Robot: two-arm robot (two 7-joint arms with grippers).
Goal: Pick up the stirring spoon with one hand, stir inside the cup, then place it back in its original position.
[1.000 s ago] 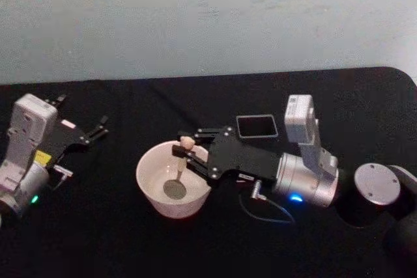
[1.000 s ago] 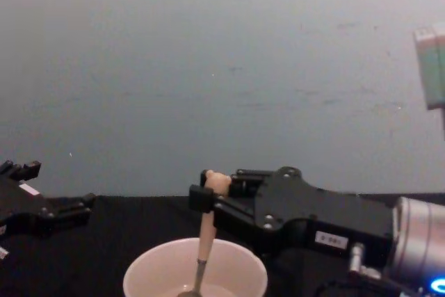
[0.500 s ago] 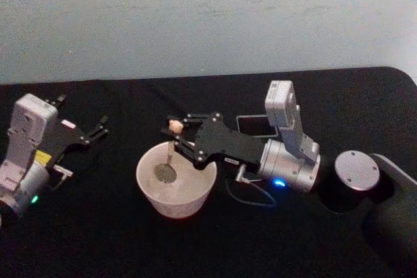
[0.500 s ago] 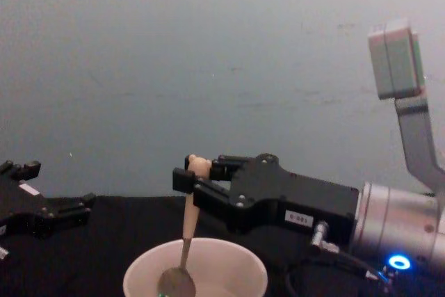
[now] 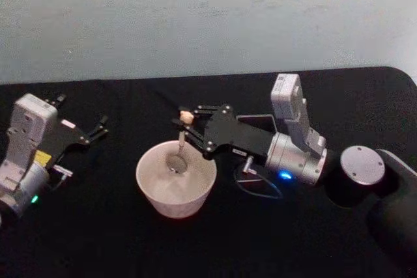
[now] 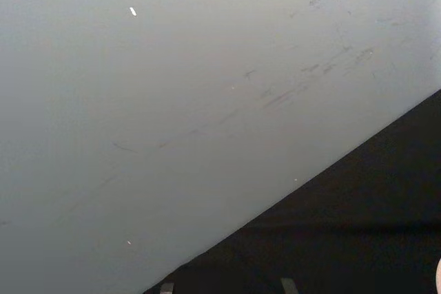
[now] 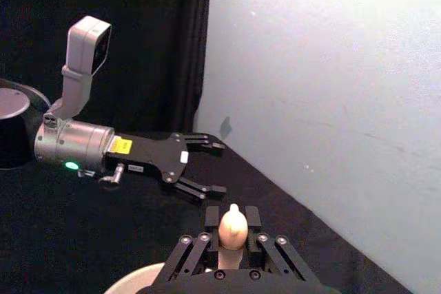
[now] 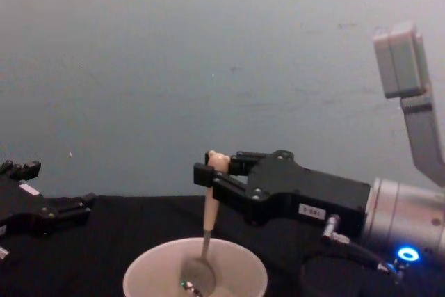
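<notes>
Stirring looks to be the step in hand. The right gripper (image 5: 187, 124), fingers clamped just under the bear head, holds the stirring spoon (image 5: 179, 146) in the cup (image 5: 156, 190) near the desk (image 5: 98, 239) centre. The spoon's long axis is near upright, bowl down, head tipped slightly toward the right edge. Next comes more stirring inside the cup. The left gripper (image 5: 100, 129), fingers spread, is parked by the left edge.

The right gripper (image 8: 206, 173) clamps the stirring spoon (image 8: 207, 224), its metal bowl inside the cup (image 8: 242, 263).
</notes>
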